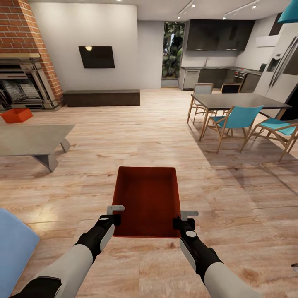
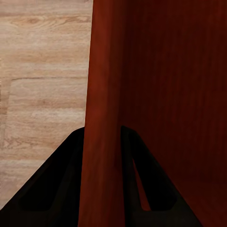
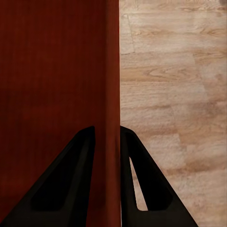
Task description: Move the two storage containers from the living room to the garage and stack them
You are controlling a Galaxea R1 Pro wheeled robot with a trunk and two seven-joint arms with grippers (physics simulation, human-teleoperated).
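Smooth red-orange plastic, straight walls, open top: that is the storage container (image 1: 147, 203) you carry dead ahead at 12 o'clock, low in the head view, a plain rectangular bin with a flat, bare bottom. Your left gripper (image 1: 116, 215) pinches its left wall near the near corner, and your right gripper (image 1: 182, 220) pinches the right wall. In the left wrist view the dark fingers (image 2: 56, 189) straddle the thin red wall (image 2: 101, 118), one outside and one inside, closed against it. The right wrist view shows the same clamp, black fingers (image 3: 146, 184) on either side of the wall (image 3: 112, 94).

You stand on light wood planks (image 1: 231, 198) with a visible grain. At 10 o'clock sits the second storage container (image 1: 16, 115), alike in colour and shape, on the floor just beyond the low grey table (image 1: 29, 140) with its slanted legs. Farther off at 10 o'clock rises the red brick fireplace (image 1: 25, 29), rough in texture, and at 11 o'clock a dark flat TV (image 1: 97, 56) hangs on the white wall above a long dark bench (image 1: 101, 98).

At 2 o'clock a grey dining table (image 1: 236, 100) stands among wooden chairs with teal seats (image 1: 240, 118); behind it is a dark kitchen (image 1: 219, 37). At 8 o'clock a pale blue cushion edge (image 1: 14, 244) juts in close to your left arm. The planks ahead of the bin lie open toward the far wall.
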